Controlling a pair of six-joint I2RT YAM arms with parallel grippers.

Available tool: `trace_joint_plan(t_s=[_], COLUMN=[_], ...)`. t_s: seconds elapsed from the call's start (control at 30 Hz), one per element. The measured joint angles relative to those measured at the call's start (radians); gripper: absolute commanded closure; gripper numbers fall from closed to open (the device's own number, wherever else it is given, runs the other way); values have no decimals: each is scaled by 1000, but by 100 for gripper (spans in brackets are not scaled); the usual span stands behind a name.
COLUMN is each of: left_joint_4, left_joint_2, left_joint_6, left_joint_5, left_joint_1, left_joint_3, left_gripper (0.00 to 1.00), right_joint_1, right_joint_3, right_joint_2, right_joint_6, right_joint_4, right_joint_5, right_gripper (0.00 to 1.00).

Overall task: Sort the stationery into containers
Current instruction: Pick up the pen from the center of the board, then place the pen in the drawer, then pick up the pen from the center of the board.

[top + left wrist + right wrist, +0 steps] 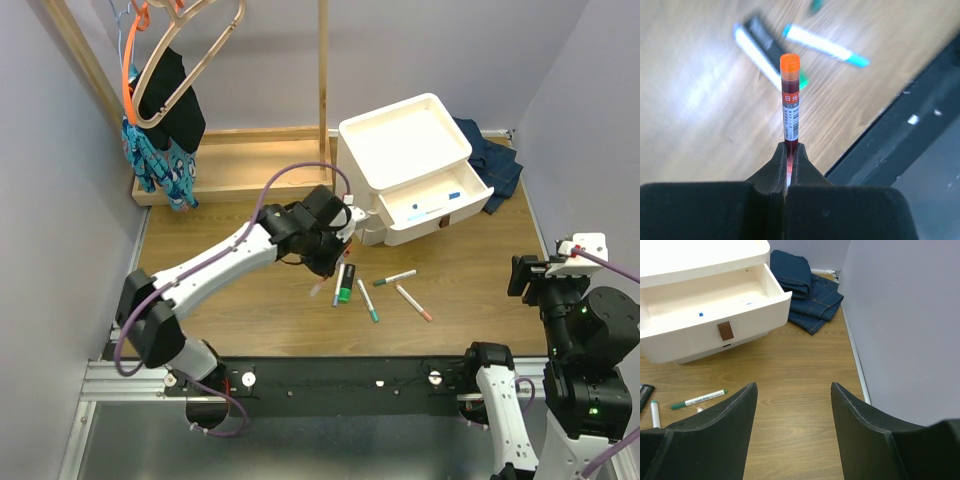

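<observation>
Hangers [170, 50] with dark clothing hang at the far left. My left claw [789, 149] is pinched tight on the lower end of a slim orange-capped marker [790, 95], over the wooden table [230, 235]. Below lie the thick black-and-green marker [345, 283], a green-capped marker [368, 300], a second green marker [395, 277] and an orange-tipped marker [413, 303]. Further right, the white drawer unit [352, 150] has one drawer [470, 200] open, a blue-capped marker [440, 208] inside. Jeans [497, 160] lie beside it. My right claw [792, 405] stands wide, holding nothing.
</observation>
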Motion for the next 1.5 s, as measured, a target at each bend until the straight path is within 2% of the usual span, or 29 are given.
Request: trace_joint_plan(t_s=[0.13, 0.3, 0.4, 0.53, 0.67, 0.9, 0.97, 1.0, 1.1, 1.3, 1.33, 1.43, 1.5], left_joint_4=[-35, -47, -46, -32, -5, 24, 36, 44, 54, 76, 85, 111, 135], left_joint_2=[-82, -67, 19, 192, 345, 516, 545, 558, 581, 561, 539, 422, 286], left_joint_6=[179, 349, 449, 525, 563, 597, 597, 596, 594, 569, 569, 564, 531], left_joint_5=[100, 138, 125, 64, 7, -52, -60, -64, -84, -125, -139, -185, -240], left_joint_1=[-14, -103, -158, -167, -161, -151, -146, -142, -135, -131, -134, -143, -143], left_joint_3=[137, 349, 566, 842, 988, 1025, 1028, 1030, 1040, 1046, 1030, 921, 792], left_gripper=[100, 100, 100, 100, 100, 99, 85, 73, 55, 36, 36, 34, 30], right_joint_1=[0, 0, 0, 0, 0, 0, 0, 0, -1, -1, -1, -1, -1], right_joint_3=[-29, -49, -60, -69, -72, -76, -76, -76, -76, -79, -83, -98, -109], right_joint_2=[-20, -38, -41, -40, -40, -40, -40, -40, -39, -39, -39, -38, -37], right_joint_6=[4, 24, 37, 48, 54, 54, 54, 54, 54, 54, 54, 54, 54], right_joint_4=[17, 46, 67, 90, 101, 111, 111, 111, 111, 111, 111, 113, 112], right_joint_5=[-3, -5, -5, -4, -3, 17, 24, 25, 29, 29, 29, 29, 29], right_gripper=[32, 32, 32, 32, 32, 32, 32, 32, 32, 32, 32, 32, 32])
